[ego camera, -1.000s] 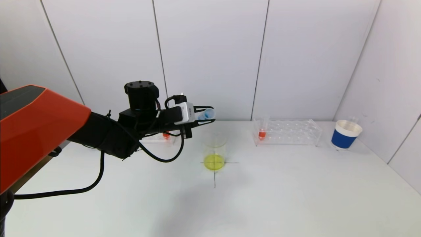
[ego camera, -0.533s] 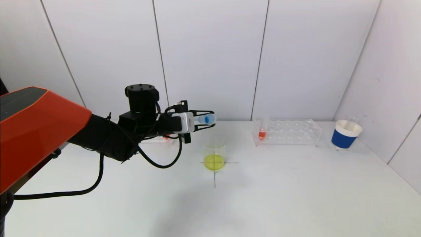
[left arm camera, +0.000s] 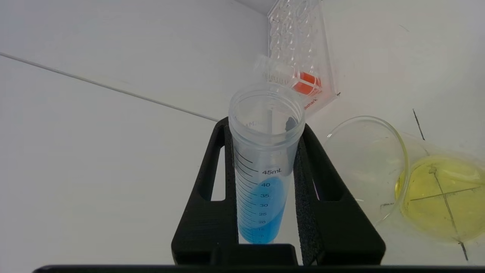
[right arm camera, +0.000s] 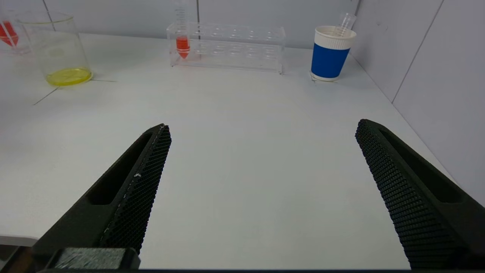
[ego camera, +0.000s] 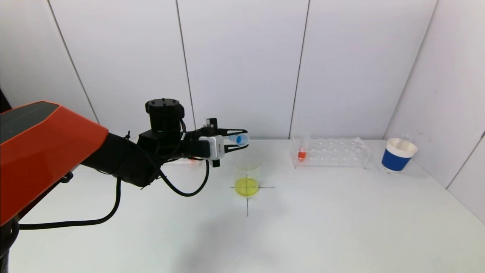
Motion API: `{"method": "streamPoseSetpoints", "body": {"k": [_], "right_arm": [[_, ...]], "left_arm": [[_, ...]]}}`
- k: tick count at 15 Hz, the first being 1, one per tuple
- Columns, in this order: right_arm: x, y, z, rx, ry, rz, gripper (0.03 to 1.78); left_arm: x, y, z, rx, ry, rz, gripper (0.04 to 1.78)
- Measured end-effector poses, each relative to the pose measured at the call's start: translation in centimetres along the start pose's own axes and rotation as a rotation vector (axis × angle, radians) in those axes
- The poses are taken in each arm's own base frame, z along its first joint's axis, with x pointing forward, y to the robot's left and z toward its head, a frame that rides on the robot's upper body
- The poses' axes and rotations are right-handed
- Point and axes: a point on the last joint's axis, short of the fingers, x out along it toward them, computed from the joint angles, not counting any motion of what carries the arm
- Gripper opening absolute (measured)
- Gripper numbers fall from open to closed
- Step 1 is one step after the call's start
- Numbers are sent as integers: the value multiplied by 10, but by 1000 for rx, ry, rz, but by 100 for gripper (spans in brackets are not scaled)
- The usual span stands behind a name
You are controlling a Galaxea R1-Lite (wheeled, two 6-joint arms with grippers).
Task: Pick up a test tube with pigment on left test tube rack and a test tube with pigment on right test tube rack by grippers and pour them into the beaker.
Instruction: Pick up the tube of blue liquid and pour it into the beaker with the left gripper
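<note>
My left gripper (ego camera: 238,139) is shut on a clear test tube with blue pigment (ego camera: 238,139), held tilted almost level just above and behind the glass beaker (ego camera: 247,175). The tube shows in the left wrist view (left arm camera: 265,167) between the black fingers, the blue liquid reaching the 40 mark. The beaker (left arm camera: 424,178) holds yellow liquid and stands on a black cross mark. The right rack (ego camera: 330,152) holds a tube with orange pigment (ego camera: 302,151). The left rack (ego camera: 182,160) is mostly hidden behind my left arm. My right gripper (right arm camera: 261,151) is open and empty above the table near the front right, out of the head view.
A blue and white paper cup (ego camera: 399,154) with an empty tube in it stands at the far right, near the side wall. White wall panels close off the table at the back and right.
My left gripper has rolled and tilted the blue tube further towards level, with its mouth over the beaker, and dipped slightly. The right arm has not moved.
</note>
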Motion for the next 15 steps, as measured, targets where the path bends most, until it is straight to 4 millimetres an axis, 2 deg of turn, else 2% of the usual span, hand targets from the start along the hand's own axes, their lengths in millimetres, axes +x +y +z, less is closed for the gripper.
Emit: {"method": "streamPoseSetpoints", "body": {"k": [15], "right_arm": [[0,0,0,0,0,0,177]], "left_arm": [[6,-16,-15,95,10,-18,44]]}}
